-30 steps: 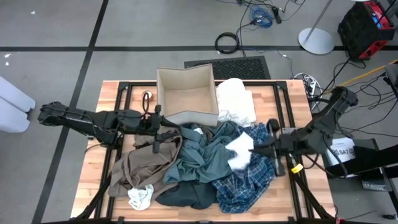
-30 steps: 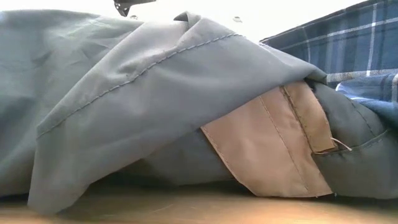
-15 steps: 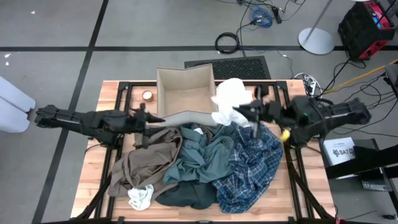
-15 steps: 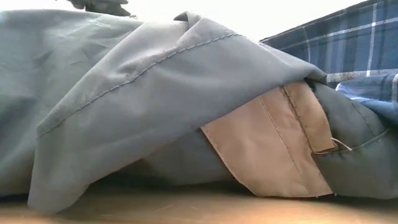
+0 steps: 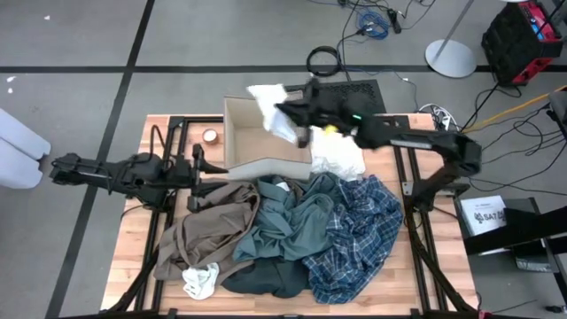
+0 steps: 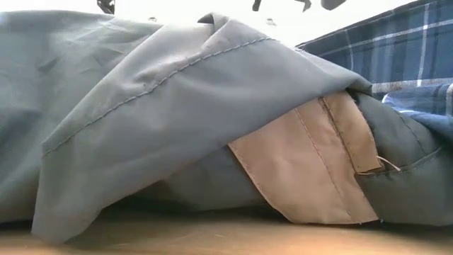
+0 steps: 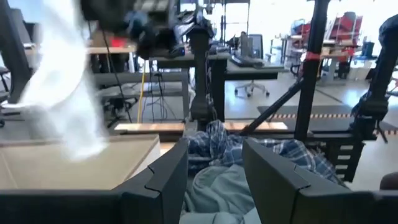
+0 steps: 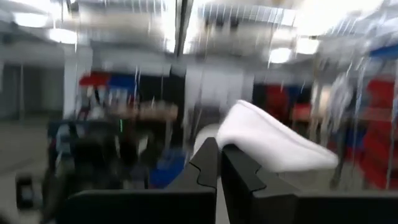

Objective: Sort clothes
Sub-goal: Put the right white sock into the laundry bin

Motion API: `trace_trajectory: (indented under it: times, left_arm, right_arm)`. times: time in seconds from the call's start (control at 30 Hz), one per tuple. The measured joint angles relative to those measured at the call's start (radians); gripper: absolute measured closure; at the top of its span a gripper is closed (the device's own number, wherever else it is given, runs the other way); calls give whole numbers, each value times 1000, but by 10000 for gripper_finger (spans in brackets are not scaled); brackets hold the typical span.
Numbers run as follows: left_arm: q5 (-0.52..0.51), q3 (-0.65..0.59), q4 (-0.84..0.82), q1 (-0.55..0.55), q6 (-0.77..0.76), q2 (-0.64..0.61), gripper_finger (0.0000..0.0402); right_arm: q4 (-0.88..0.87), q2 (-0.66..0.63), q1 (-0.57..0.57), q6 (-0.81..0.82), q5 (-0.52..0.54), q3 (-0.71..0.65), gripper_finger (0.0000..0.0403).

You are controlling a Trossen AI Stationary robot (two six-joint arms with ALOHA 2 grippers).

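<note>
While left gripper (image 5: 197, 166) hovers high over bench (image 5: 133, 244) left side beside beige fabric box (image 5: 241, 118), jaws released, nothing between them. Tan-brown garment (image 5: 199, 232), small cream-white piece (image 5: 200, 280), dark slate garment (image 5: 266, 279), teal-grey shirt (image 5: 288, 221), blue plaid shirt (image 5: 359, 235) heaped on bench front. Folded cream-white piece (image 5: 341, 159) just right of box. Right gripper (image 5: 292, 120) raised over box's rear right corner, jaws clenched on white cloth (image 5: 270, 106) hanging above box.

Two dark, matte black jointed arms; the right arm (image 5: 416, 139) carries a small green light and a yellow spot; the left gripper's fingers (image 7: 155, 180) are angular, dark grey plastic.
</note>
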Motion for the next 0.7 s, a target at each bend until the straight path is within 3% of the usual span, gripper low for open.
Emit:
trace_trajectory:
  times: [0.27,0.53,0.7]
  left_arm:
    - [64,1,-66,0,-55,-40,240]
    - [65,1,-87,0,-110,-41,240]
    - [65,1,-89,0,-134,-41,240]
  right_arm:
    - [-696,189,-26,-99,36,374,403]
    - [-892,259,-79,-51,38,547,401]
    - [-957,261,-116,-25,26,588,370]
